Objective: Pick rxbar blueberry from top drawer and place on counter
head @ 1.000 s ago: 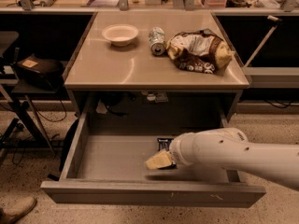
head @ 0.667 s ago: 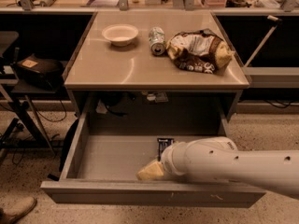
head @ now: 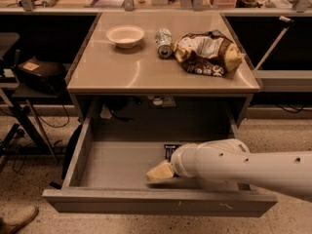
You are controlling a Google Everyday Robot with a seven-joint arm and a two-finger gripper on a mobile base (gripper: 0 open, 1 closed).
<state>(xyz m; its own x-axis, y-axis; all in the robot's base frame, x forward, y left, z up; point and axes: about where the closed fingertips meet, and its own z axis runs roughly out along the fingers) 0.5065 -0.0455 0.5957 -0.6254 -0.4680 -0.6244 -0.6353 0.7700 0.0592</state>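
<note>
Dark rxbar blueberry flat in open top drawer, pincer beside it

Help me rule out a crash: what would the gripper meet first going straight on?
Likely the drawer floor or its left wall: the gripper, low inside it, points left. The rxbar lies behind it, off that line.

White bowl, drink can, crumpled chip bag.

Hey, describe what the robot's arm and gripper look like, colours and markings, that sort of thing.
The arm is a thick, smooth white tube with a rounded end and a few small dark dots along it; no cables show. The gripper, inside the top drawer near its front, is a pale cream-yellow wedge, slimmer than the arm.
</note>
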